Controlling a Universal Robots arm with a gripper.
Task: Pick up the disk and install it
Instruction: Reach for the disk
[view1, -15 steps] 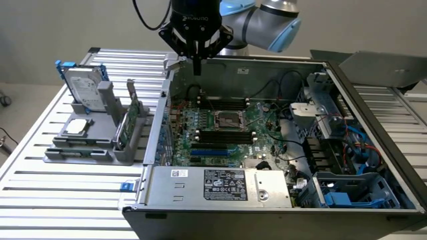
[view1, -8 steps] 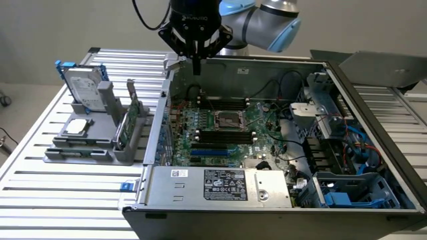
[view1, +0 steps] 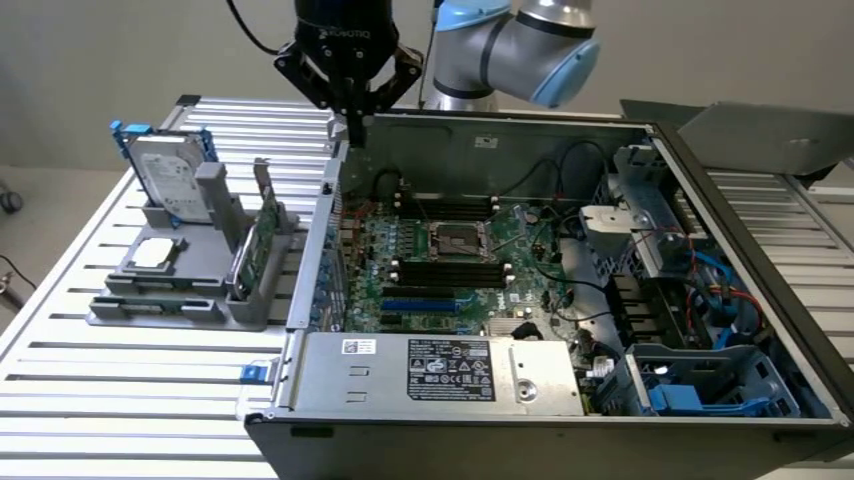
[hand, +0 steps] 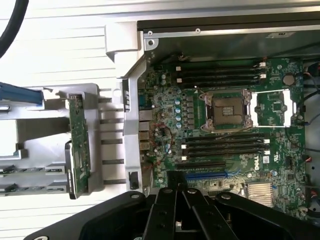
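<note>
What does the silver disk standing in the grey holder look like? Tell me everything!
The disk is a flat, silver-grey metal rectangle with a pale label and blue plastic rails on its edges. It stands upright in a slot of the grey holder, at the exterior view's left of the open computer case. Only the holder touches it; the shut tool hangs apart from it.
</note>
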